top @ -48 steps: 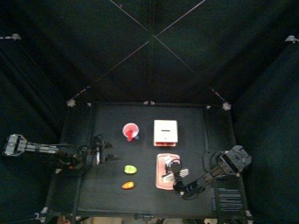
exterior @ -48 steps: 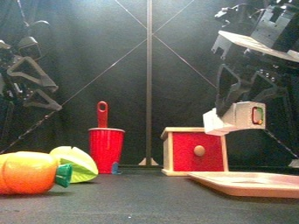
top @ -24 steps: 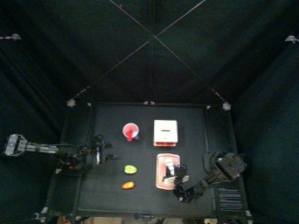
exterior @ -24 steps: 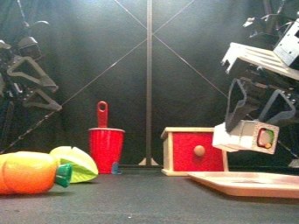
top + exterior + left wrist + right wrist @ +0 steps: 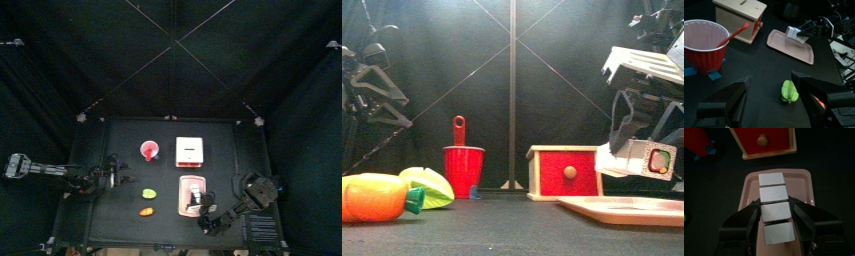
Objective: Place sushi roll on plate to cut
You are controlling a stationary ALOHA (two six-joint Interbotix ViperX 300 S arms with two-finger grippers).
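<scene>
The right gripper (image 5: 775, 212) pinched the sushi roll (image 5: 773, 193) just above the plate (image 5: 803, 188) — both long axes ran twelve-to-six in the top view.

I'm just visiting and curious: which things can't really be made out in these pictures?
- Front view: the plate runs off the right edge.
- Front view: the box is closed, so its inside is hidden.
- Right wrist view: the roll and right gripper cover the plate's near end.
- Top view: the green lump and orange lump are too small to identify.
- Left wrist view: the left gripper hides most of the orange lump.
</scene>
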